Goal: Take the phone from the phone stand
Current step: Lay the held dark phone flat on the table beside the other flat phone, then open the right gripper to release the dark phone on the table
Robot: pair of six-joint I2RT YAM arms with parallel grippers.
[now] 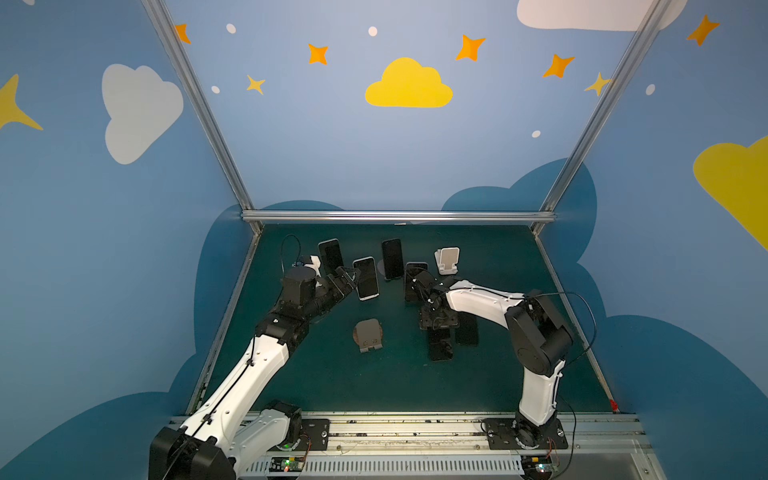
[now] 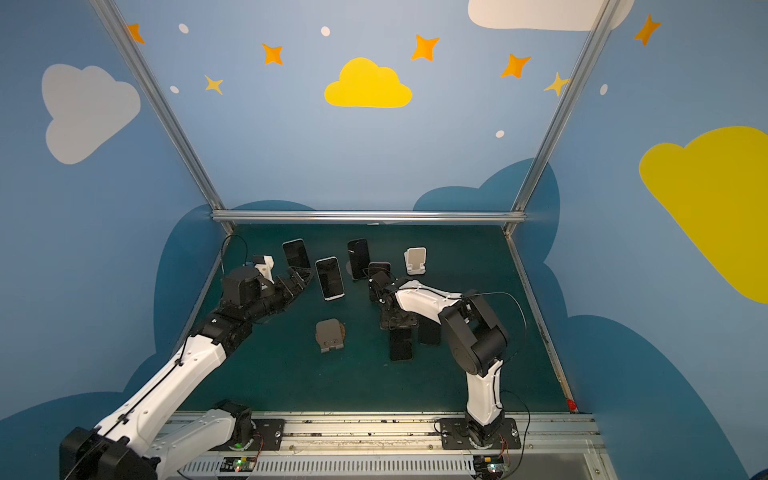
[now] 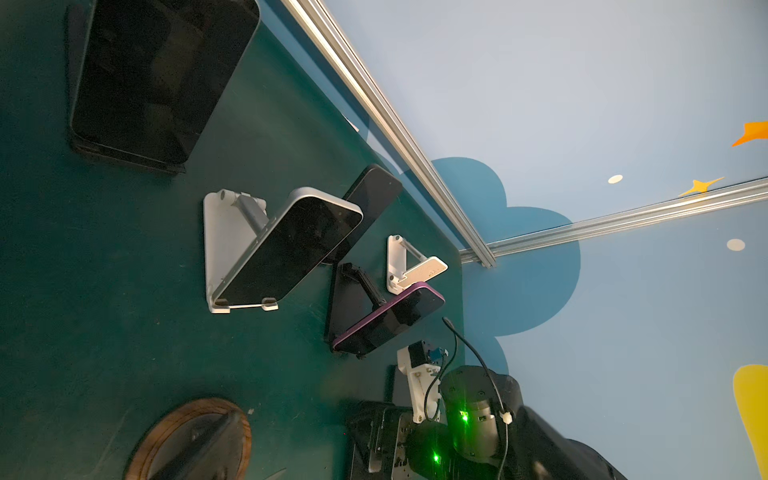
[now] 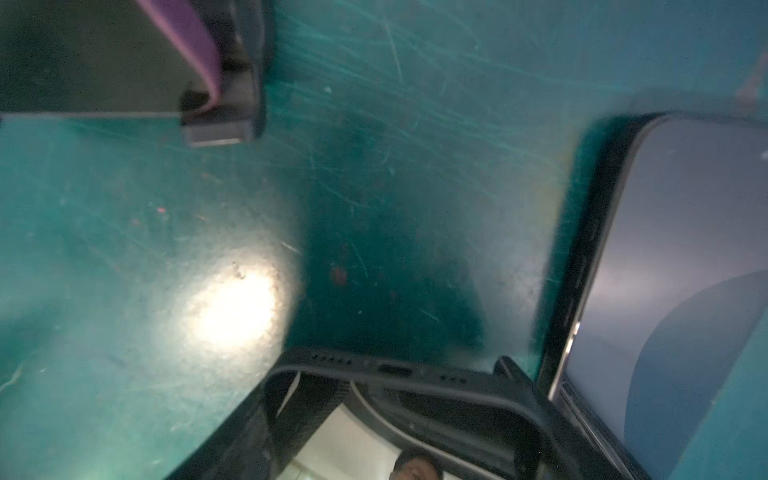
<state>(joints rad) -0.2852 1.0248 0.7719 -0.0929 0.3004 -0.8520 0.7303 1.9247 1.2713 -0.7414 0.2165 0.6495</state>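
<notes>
Left hand [image 1: 348,279] spread wide beside white-edged phone [image 1: 365,278].

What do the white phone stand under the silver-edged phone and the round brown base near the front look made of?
White phone stand: matte plastic by its look, with a grey, possibly metal, arm. Round brown base: likely varnished wood; ring-like grain shows.
</notes>
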